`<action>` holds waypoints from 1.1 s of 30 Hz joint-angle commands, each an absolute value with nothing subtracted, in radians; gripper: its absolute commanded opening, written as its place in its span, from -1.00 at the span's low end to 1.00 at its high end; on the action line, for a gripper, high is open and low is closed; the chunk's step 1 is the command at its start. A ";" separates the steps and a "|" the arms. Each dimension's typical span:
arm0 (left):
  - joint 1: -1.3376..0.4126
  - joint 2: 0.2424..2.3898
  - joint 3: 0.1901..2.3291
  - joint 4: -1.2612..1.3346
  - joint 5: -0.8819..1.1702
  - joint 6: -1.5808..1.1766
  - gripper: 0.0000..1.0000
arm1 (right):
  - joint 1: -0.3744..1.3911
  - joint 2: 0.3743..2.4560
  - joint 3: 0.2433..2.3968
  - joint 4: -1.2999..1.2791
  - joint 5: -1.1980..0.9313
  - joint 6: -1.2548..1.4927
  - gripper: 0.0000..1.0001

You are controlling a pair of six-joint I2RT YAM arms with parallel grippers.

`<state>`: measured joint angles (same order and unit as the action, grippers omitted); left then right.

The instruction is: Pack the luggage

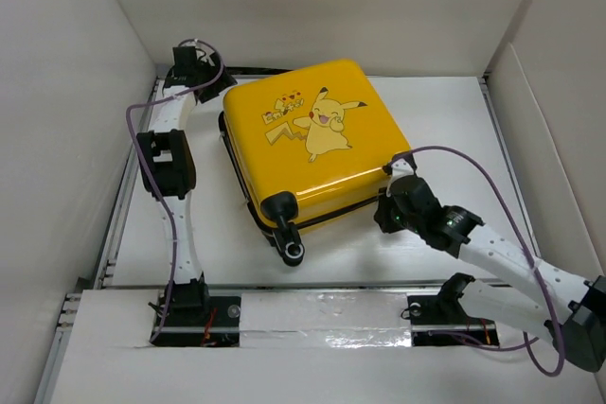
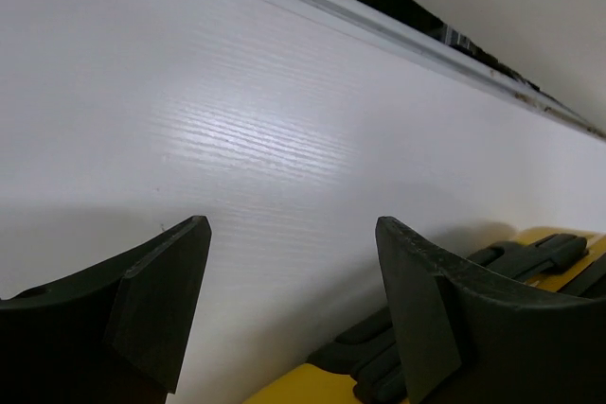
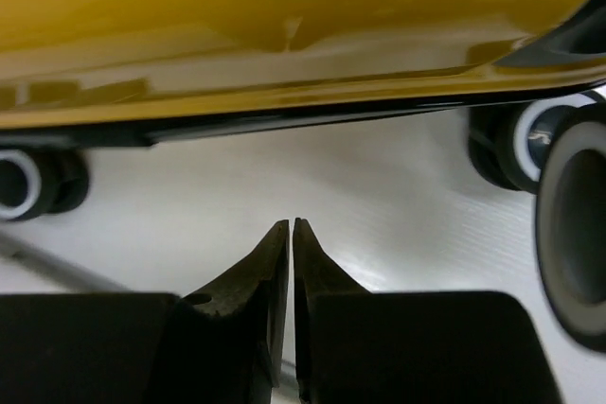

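1 table (image 1: 454, 120), white, w/ walls (image 1: 57, 92) at 9, 12 & 3 o'clock. 1 suitcase (image 1: 317, 144), yellow, closed, lying flat w/ cartoon face up, mid-table, turned askew. 2 wheels (image 1: 292, 253) show at its 6 o'clock corner. Bare room is wide at 3 o'clock, only a narrow strip at 9. 2 arms (image 1: 175, 224). Left gripper (image 2: 294, 229) sits by suitcase's 10 o'clock corner, jaws apart, nothing btwn. Right gripper (image 3: 292, 226) is low at its 4 o'clock edge, jaws pressed together, tips clear of the shell.
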<state>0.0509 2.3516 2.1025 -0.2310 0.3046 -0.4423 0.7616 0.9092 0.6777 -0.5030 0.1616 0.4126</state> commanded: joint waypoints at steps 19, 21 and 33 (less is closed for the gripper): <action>-0.038 2.013 1.295 0.356 0.440 -0.658 0.24 | 0.440 1.370 0.922 0.163 0.150 0.229 -0.71; -0.060 1.901 1.127 0.443 0.376 -0.676 0.24 | 0.427 1.454 1.006 0.170 0.094 0.215 -0.70; -0.337 1.234 0.453 0.528 0.147 -0.687 0.14 | 0.482 1.940 1.737 -0.192 -0.231 0.098 -0.57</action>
<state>-0.0925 1.3987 0.5392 0.5117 -0.1707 -0.6739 0.2867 1.8683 1.5406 -0.2272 0.1680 0.0875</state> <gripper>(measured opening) 0.562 0.215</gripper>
